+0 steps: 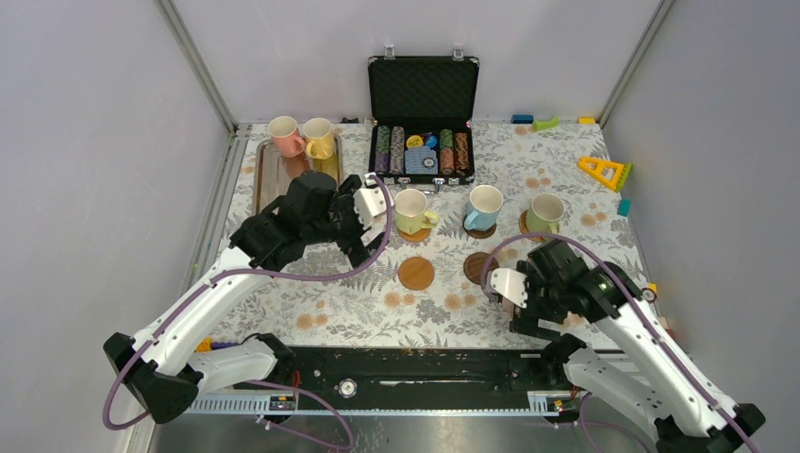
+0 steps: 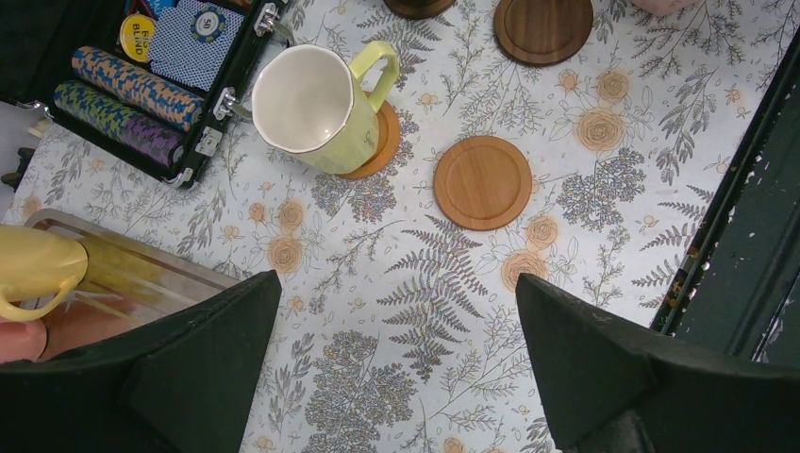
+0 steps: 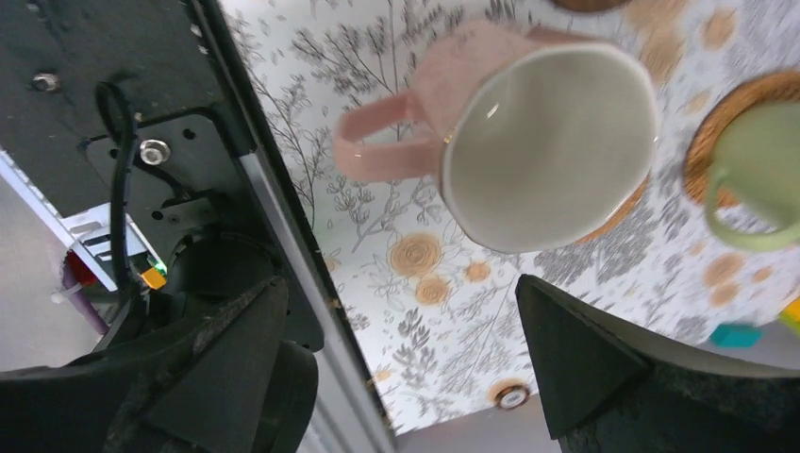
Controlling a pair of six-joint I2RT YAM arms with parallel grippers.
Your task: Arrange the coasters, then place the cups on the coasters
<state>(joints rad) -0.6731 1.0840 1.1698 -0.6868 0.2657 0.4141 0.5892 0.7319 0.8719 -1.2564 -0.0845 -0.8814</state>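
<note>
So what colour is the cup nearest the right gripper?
The mug is pink, whitish inside; the right wrist view shows it best.

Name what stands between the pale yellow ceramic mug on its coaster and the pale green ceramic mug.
A light blue ceramic mug on a dark brown round coaster stands between them, clear in the top external view.

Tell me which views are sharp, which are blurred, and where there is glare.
Top external: even, soft light, all sharp, faint shadows. Left wrist: the tablecloth and yellow-green mug are sharp; the dark left fingers and the yellow mug at the edge are blurred. Right wrist: the near pink mug is soft, with a small glare spot inside; the right fingers are dark.
</note>
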